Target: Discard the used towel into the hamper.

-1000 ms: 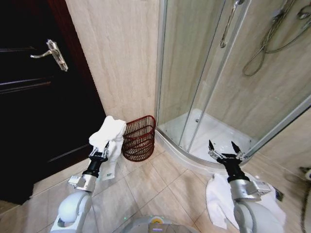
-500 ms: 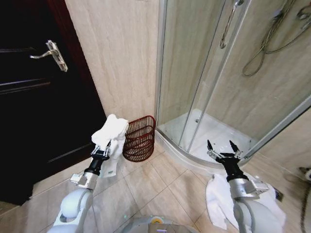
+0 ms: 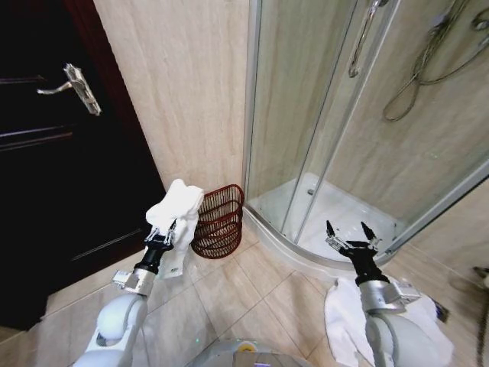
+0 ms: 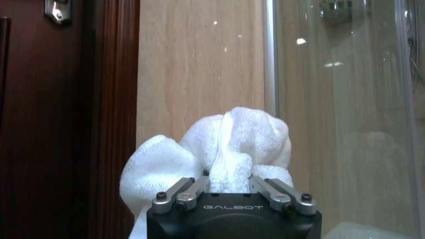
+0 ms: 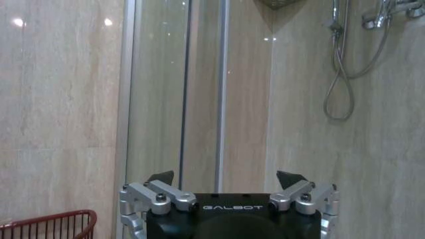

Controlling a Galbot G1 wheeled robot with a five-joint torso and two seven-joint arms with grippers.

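Observation:
My left gripper (image 3: 164, 232) is shut on a bunched white towel (image 3: 177, 210), which it holds up just left of the hamper (image 3: 218, 221). In the left wrist view the towel (image 4: 226, 144) bulges out above the closed fingers (image 4: 192, 186). The hamper is a small dark red wire basket on the tiled floor against the beige wall, next to the shower base; its rim (image 5: 47, 221) also shows in the right wrist view. My right gripper (image 3: 351, 233) stands open and empty at the right, in front of the shower enclosure.
A dark wooden door (image 3: 53, 153) with a metal handle (image 3: 72, 84) fills the left. The glass shower enclosure (image 3: 344, 115) with its raised white tray (image 3: 336, 210) takes the right. Another white towel (image 3: 344, 313) lies on the floor under my right arm.
The left gripper has carried the towel slightly right and closer to the hamper. The camera has shifted a little. The right gripper has stayed put.

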